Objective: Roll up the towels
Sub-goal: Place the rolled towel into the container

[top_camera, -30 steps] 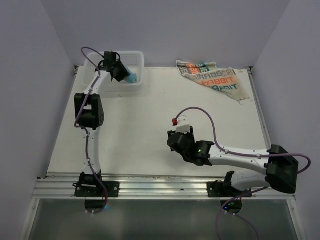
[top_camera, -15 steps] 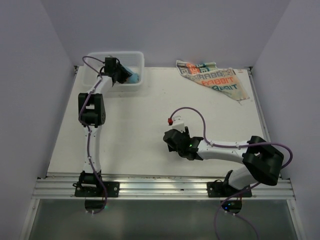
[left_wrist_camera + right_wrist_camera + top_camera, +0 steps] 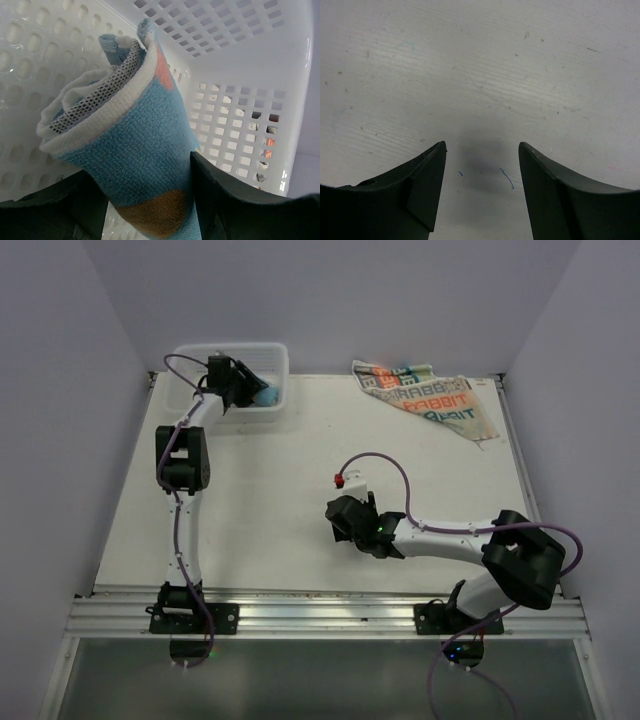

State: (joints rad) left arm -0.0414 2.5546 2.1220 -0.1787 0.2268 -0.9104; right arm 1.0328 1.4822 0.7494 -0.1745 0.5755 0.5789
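Note:
The light blue towel (image 3: 266, 397) is rolled into a tight roll and sits between the fingers of my left gripper (image 3: 254, 392) inside the white basket (image 3: 272, 352). In the left wrist view the roll (image 3: 125, 145) shows its spiral end, and my left gripper (image 3: 145, 200) is opening around it, with the basket wall (image 3: 240, 125) just behind. The cream "RABBIT" towel (image 3: 425, 395) lies spread and crumpled at the table's far right. My right gripper (image 3: 337, 521) is open and empty low over the bare table middle, as the right wrist view (image 3: 482, 150) shows.
The basket stands at the table's far left corner. Purple-grey walls close in the left, back and right sides. A metal rail (image 3: 320, 615) with both arm bases runs along the near edge. A purple cable (image 3: 385, 462) loops above the right wrist.
My left gripper moved the blue roll a little deeper into the basket. My right arm folded its elbow in, and its gripper moved lower and slightly left, still open.

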